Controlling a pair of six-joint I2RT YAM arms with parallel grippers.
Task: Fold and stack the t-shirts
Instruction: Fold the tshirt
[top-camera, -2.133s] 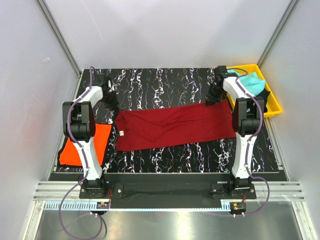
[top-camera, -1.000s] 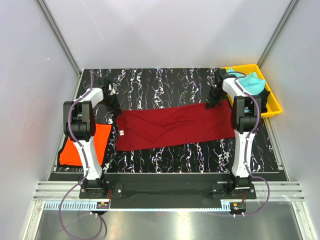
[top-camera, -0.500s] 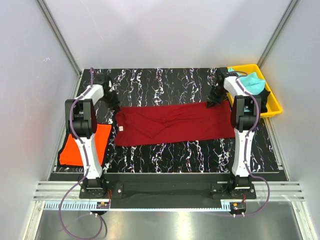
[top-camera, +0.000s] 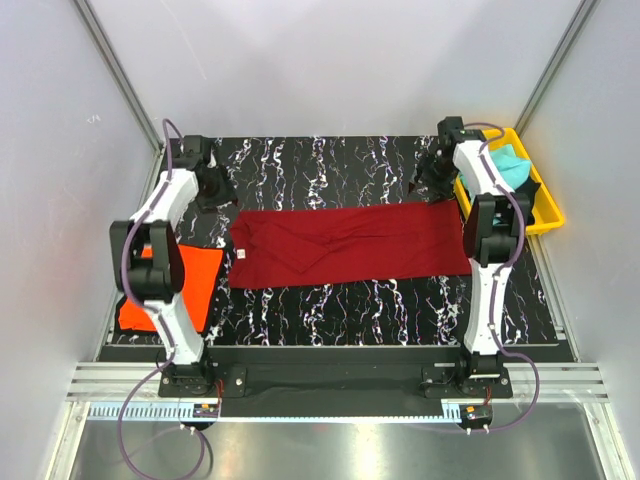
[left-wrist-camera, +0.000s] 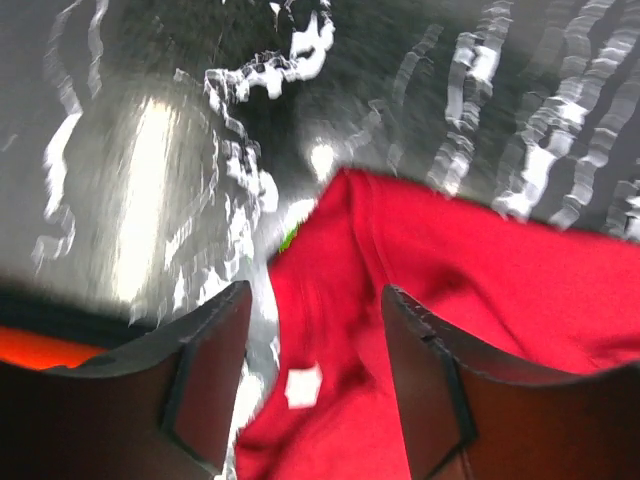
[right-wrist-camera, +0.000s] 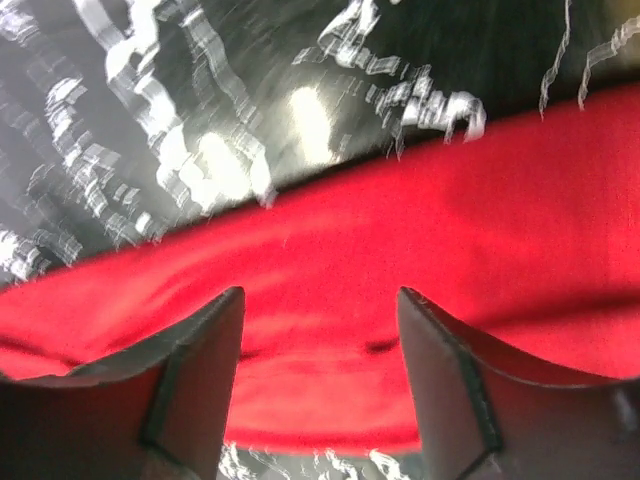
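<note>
Red shirt (top-camera: 345, 245) is laid flat as a long band across the middle of the table (top-camera: 330, 170). Its far corners have been released. Left gripper (top-camera: 213, 190) and right gripper (top-camera: 432, 180) are lifted clear, jaws wide, empty. The crosswise fold is judged next.

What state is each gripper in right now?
Left gripper: open, not gripping the dark red cloth t-shirt.
Right gripper: open, holding nothing either.

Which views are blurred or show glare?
Left wrist: motion-smeared, with a bright glare patch on the table beside the red shirt. Right wrist: smeared too, glare spots above the shirt. Top external: sharp, evenly lit.
</note>
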